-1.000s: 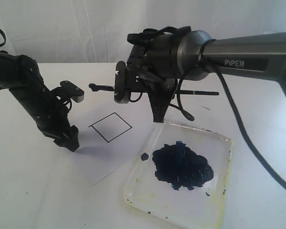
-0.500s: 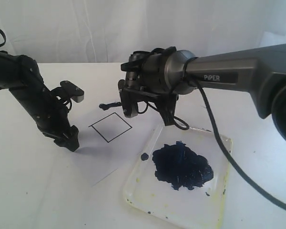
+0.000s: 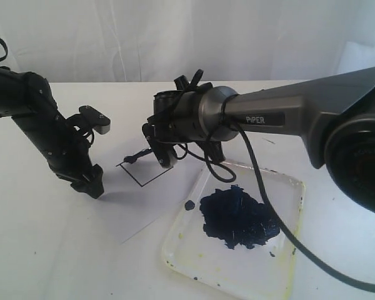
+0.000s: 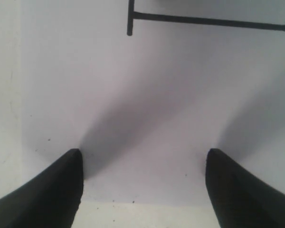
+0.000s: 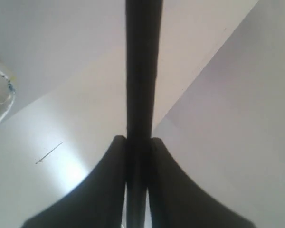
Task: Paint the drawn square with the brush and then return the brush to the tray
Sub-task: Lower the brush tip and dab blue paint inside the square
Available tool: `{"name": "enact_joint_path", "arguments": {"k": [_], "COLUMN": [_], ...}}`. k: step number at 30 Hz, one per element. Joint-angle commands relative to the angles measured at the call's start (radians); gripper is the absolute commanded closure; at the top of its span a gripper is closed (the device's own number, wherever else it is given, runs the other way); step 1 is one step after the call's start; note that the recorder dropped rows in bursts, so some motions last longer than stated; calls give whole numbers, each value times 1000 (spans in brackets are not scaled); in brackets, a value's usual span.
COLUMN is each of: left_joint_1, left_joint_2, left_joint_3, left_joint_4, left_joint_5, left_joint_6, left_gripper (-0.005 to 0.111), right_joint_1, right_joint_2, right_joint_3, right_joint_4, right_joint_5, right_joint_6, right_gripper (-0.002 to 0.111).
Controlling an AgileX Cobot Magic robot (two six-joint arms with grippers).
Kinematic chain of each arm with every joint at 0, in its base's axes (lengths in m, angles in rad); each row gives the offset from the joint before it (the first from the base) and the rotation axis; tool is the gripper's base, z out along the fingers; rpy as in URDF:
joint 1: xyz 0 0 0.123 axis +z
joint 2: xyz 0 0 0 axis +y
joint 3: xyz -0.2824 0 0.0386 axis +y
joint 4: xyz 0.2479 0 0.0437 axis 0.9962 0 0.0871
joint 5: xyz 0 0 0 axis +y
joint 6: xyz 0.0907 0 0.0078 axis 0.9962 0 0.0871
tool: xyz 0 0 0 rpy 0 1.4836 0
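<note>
The drawn square point(image 3: 140, 182) is a thin black outline on a white paper sheet point(image 3: 128, 212); my right gripper hides its far side. That right gripper point(image 3: 156, 152) is shut on the brush point(image 3: 137, 156), a thin black stick sloping down, its tip at the square's left corner. In the right wrist view the brush point(image 5: 142, 71) runs straight out from between the shut jaws of the gripper point(image 5: 138, 142). The left gripper point(image 3: 90, 181) stands open, tips down on the paper's left edge; in its wrist view the gripper point(image 4: 142, 159) faces a side of the square point(image 4: 204, 20). The tray point(image 3: 295, 187) lies at the front right.
A large dark blue-black paint blob point(image 3: 239, 219) fills the tray's middle, with a small dark spot point(image 3: 189, 204) at its left rim. The right arm's black cable point(image 3: 262, 187) hangs over the tray. A white backdrop closes off the far side of the table.
The right arm has dropped and swung left, carrying the brush from level above the table down to the square's left corner. The left arm has not moved.
</note>
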State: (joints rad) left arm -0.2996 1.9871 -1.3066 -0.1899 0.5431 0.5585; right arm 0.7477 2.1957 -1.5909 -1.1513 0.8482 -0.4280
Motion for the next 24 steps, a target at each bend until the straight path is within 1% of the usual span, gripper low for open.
{"name": "enact_joint_path", "arguments": {"k": [1,9,17,24], "left_joint_1": [-4,-4,-4,-4], "left_joint_2": [10,10,10,10], "left_joint_3": [16,16,16,16], "left_joint_4": [-10,-10,-10,-10], "left_joint_5": [52,52,52,52], "left_joint_6": [-2,-1,-1,-1], "left_gripper": [33,33,33,33], "right_joint_1": [1,1,1,1], "right_joint_2": [-5,-2,30,33], "right_joint_3": [-2,-2,-2,-2], "right_joint_4": [-8,-2,-13,-20], "right_joint_5": [-24,-62,-31,-45], "right_joint_6": [-10,-10,-10,21], "right_gripper": [108,108,108,108]}}
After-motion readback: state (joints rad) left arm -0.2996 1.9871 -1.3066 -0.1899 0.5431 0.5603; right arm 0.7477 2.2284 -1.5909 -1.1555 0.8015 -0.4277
